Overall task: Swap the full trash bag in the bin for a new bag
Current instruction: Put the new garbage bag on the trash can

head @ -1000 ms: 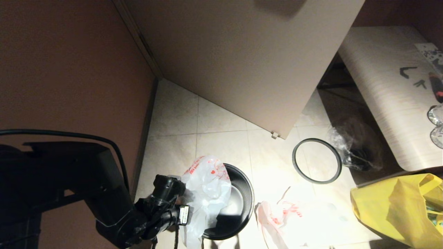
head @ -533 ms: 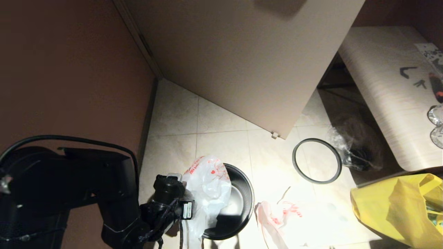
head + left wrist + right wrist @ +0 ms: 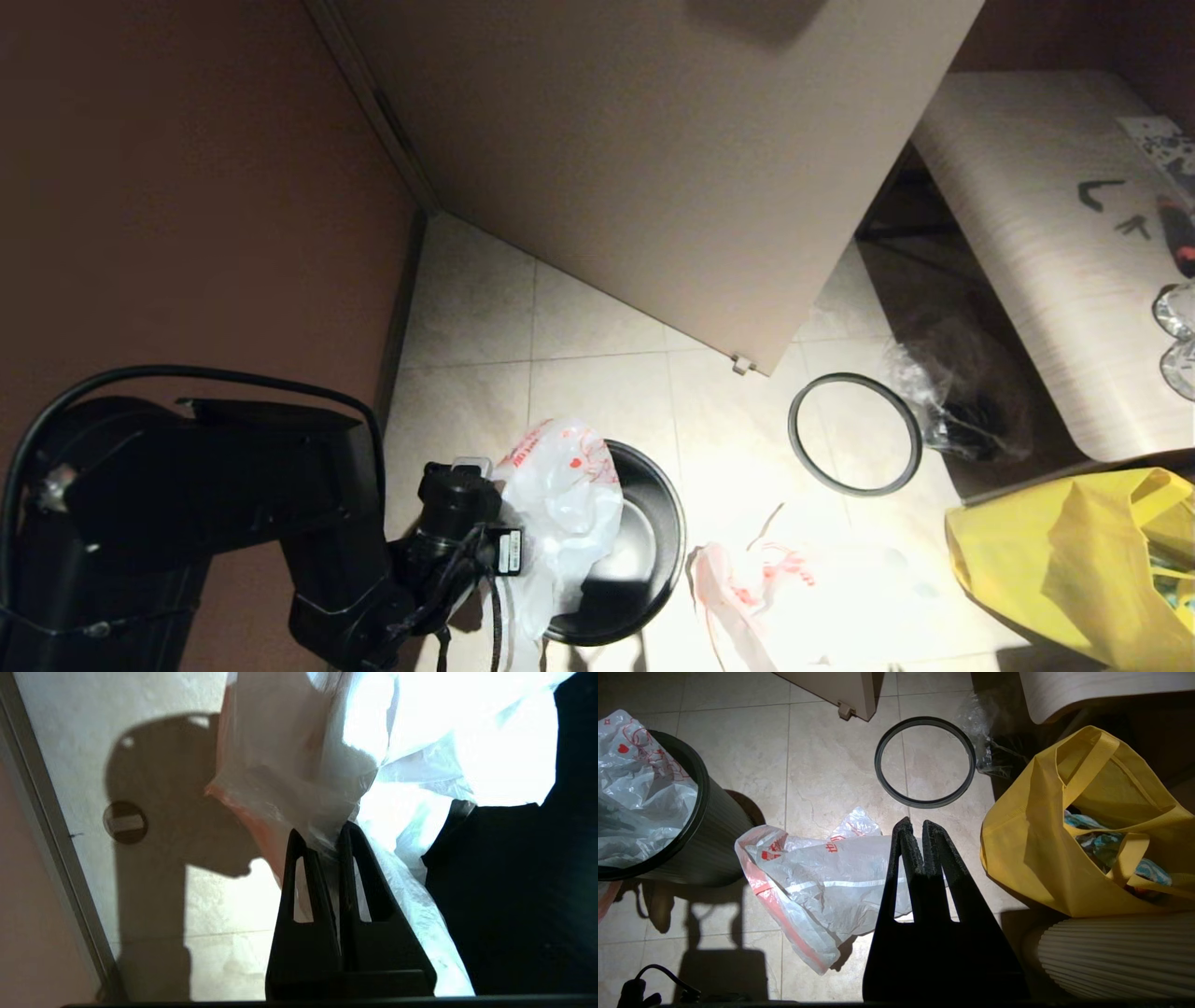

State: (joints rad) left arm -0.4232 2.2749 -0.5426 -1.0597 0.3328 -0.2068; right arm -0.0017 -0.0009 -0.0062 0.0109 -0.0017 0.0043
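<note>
The left pincer [image 3: 327, 835] is clenched on the thin translucent white plastic bag with red print [image 3: 560, 504], draped over the round black bin's [image 3: 667, 560] rim. Light, limp, slippery film: grip bunched edges. The right pincer [image 3: 920, 830] is clenched empty.

black bin [image 3: 644, 551]; white bag, red print [image 3: 560, 504]; yellow tote [image 3: 1074, 560]; grey ring [image 3: 796, 457]

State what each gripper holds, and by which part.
The left gripper is shut on the new bag, pinching the film beside the bin rim. The right gripper holds nothing.
</note>
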